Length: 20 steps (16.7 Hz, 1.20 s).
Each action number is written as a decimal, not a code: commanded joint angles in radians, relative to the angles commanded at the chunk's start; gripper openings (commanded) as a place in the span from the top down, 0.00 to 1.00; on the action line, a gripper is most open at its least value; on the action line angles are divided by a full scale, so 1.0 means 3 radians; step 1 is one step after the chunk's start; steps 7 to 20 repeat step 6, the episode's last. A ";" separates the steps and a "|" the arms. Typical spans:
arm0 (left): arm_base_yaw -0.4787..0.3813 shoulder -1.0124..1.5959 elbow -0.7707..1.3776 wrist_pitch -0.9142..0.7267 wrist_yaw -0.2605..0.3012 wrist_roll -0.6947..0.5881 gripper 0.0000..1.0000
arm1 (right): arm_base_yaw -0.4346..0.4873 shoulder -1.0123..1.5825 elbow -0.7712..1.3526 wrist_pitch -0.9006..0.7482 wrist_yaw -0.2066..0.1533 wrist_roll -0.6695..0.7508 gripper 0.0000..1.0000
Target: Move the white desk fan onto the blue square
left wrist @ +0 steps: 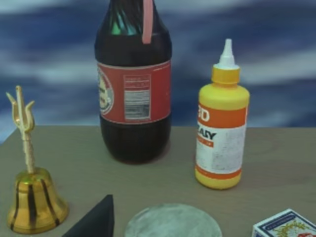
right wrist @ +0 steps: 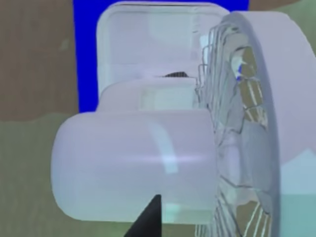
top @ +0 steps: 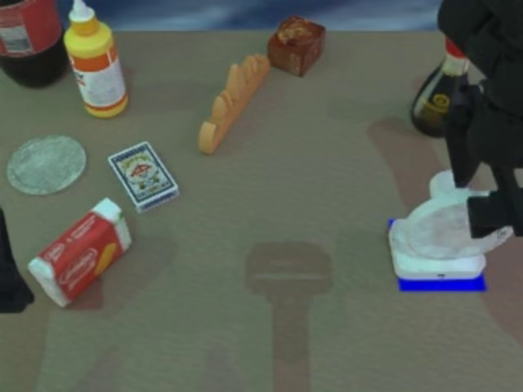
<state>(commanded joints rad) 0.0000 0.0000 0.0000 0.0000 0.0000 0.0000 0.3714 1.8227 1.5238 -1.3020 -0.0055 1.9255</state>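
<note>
Fan, white desk fan (top: 437,237): base seated on blue square (top: 441,283), blue strip showing at near edge and left side. Placement step judged near complete.

Right end effector (top: 482,204) over fan cage; finger state cannot tell.

Next move, judged: release, lift straight up.

Soy bottle (top: 441,98) behind; counter's right edge close.

Left end effector (top: 12,282) parked at counter's left.
</note>
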 joint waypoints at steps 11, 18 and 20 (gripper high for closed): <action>0.0000 0.0000 0.0000 0.0000 0.0000 0.0000 0.00 | 0.0000 0.0000 0.0000 0.0000 0.0000 0.0000 0.00; 0.0000 0.0000 0.0000 0.0000 0.0000 0.0000 0.00 | 0.0000 0.0000 0.0000 0.0000 0.0000 0.0000 0.00; 0.0000 0.0000 0.0000 0.0000 0.0000 0.0000 0.00 | 0.0000 0.0000 0.0000 0.0000 0.0000 0.0000 0.00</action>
